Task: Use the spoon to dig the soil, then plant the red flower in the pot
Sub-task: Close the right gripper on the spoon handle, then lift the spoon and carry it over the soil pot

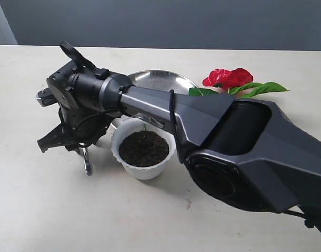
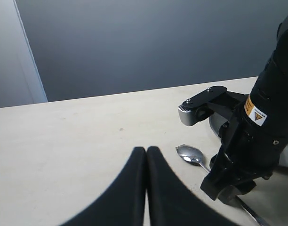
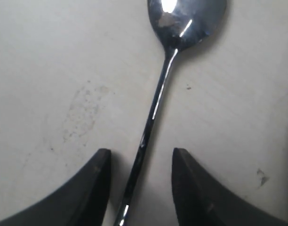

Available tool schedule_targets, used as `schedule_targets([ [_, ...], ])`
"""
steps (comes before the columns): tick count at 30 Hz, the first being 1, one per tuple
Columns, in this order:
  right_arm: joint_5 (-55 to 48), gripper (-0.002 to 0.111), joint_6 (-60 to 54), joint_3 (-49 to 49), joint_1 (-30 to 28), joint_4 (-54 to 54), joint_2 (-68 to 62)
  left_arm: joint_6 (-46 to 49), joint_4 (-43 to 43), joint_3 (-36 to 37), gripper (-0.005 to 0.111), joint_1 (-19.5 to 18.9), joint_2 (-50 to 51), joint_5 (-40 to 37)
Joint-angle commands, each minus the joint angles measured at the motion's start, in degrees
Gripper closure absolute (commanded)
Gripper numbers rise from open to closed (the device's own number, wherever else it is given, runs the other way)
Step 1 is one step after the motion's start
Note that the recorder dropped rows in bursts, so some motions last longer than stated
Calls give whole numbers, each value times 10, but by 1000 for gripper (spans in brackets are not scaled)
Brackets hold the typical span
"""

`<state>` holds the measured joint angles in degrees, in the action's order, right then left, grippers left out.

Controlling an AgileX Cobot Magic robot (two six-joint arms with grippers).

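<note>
Barely begun: the spoon [image 3: 156,101] lies flat on the surface beside the pot [image 1: 143,152], its handle between the right hand's [image 3: 140,186] parted fingers, not yet gripped. Soil [image 1: 143,148] looks undug; flower [image 1: 228,79] waits near the far edge. Left hand [image 2: 146,188] pinched empty

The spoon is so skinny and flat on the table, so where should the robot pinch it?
Probably the thin handle of the spoon, from straight above. It lies flat between the open right gripper's fingertips, so they can close across its width.
</note>
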<state>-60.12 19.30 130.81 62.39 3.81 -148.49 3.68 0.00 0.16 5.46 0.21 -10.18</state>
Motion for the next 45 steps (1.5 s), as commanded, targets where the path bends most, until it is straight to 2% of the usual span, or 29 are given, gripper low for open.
schedule_targets([
  [1,1,68,0,4,-1,0,-3,0,0,-2,106,4,-2,8],
  [6,-16,71,0,4,-1,-9,-4,0,0,-2,106,4,-2,8],
  [8,-25,80,0,4,-1,-10,-4,0,0,-2,106,4,-2,8],
  [12,-41,106,-1,4,-1,-17,-4,0,0,-2,106,4,-2,8],
  [13,-42,109,-2,4,-1,-18,-4,0,0,-2,106,4,-2,8],
  [24,-32,109,-2,6,-1,-24,16,0,0,-2,106,4,-2,8],
  [32,-28,109,-17,66,-1,-13,51,0,0,-2,106,4,-2,8],
  [37,-98,109,-78,113,-1,41,85,0,0,-2,106,4,-2,8],
  [40,-98,109,-129,123,-1,90,115,0,0,-2,106,4,-2,8],
  [45,-98,109,-148,124,-1,142,172,0,0,-2,106,4,-2,8],
])
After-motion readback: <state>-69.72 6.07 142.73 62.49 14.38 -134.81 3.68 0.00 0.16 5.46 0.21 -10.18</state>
